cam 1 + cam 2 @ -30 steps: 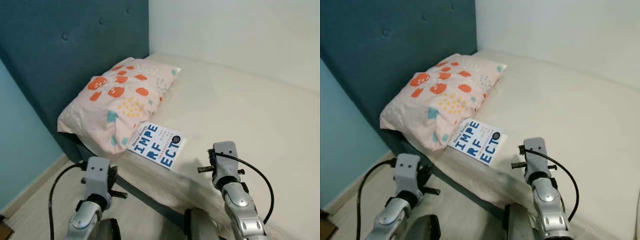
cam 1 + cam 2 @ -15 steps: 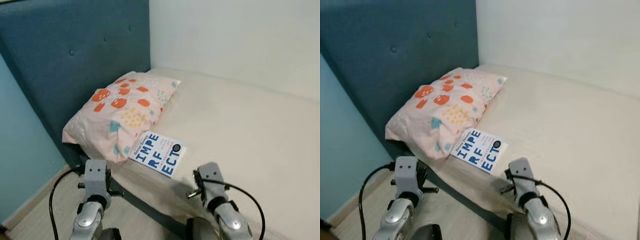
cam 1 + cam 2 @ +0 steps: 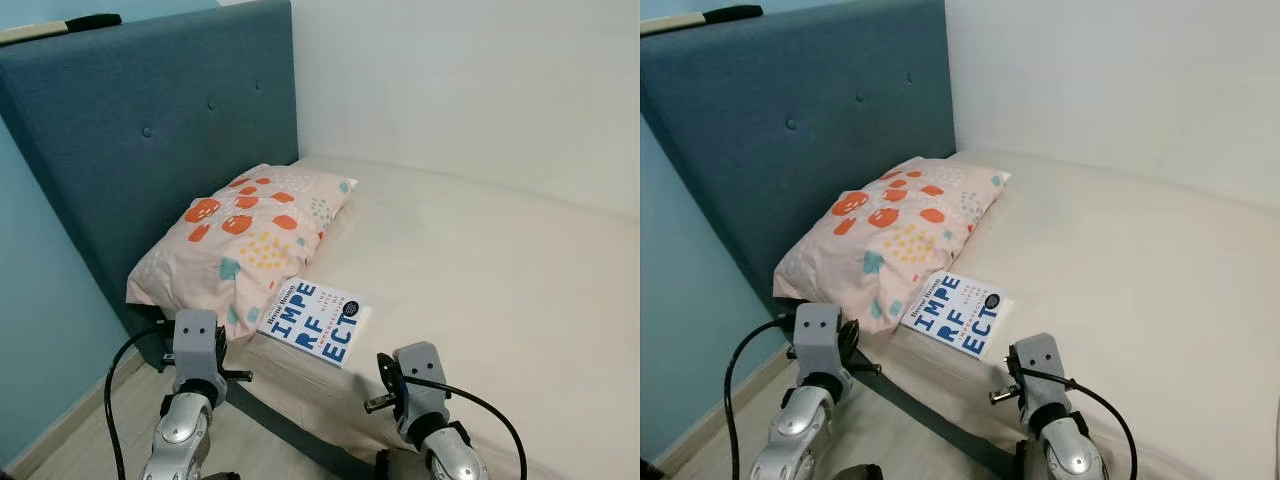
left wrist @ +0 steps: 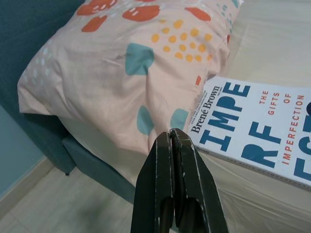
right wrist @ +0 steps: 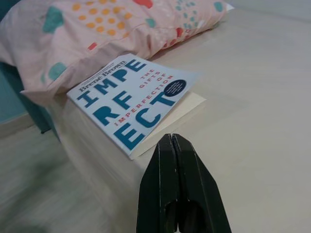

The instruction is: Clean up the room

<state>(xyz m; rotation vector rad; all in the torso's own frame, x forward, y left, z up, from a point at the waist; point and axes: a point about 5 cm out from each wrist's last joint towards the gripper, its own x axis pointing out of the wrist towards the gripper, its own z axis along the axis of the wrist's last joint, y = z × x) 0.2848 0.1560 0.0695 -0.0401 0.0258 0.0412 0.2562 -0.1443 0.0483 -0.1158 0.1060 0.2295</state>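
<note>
A white book with blue letters (image 3: pixel 318 320) lies flat on the cream bed (image 3: pixel 480 260) near its front edge, one corner under the pink patterned pillow (image 3: pixel 245 225). My left gripper (image 4: pixel 171 136) is shut and empty, held low in front of the bed's edge, pointing at the pillow's lower corner and the book (image 4: pixel 252 128). My right gripper (image 5: pixel 171 140) is also shut and empty, hovering short of the book's near corner (image 5: pixel 133 99). Both wrists (image 3: pixel 197 345) (image 3: pixel 415 375) are at the bottom of the head views.
A tall blue padded headboard (image 3: pixel 150 150) stands behind the pillow, with a pale blue wall (image 3: pixel 40 330) to its left and a white wall (image 3: pixel 470 90) behind the bed. Light wooden floor (image 3: pixel 110 440) runs beside the bed.
The camera has tilted up, showing more headboard and wall. The left wrist sits about as high in the picture as before, and the right one has dropped and shifted left toward the book.
</note>
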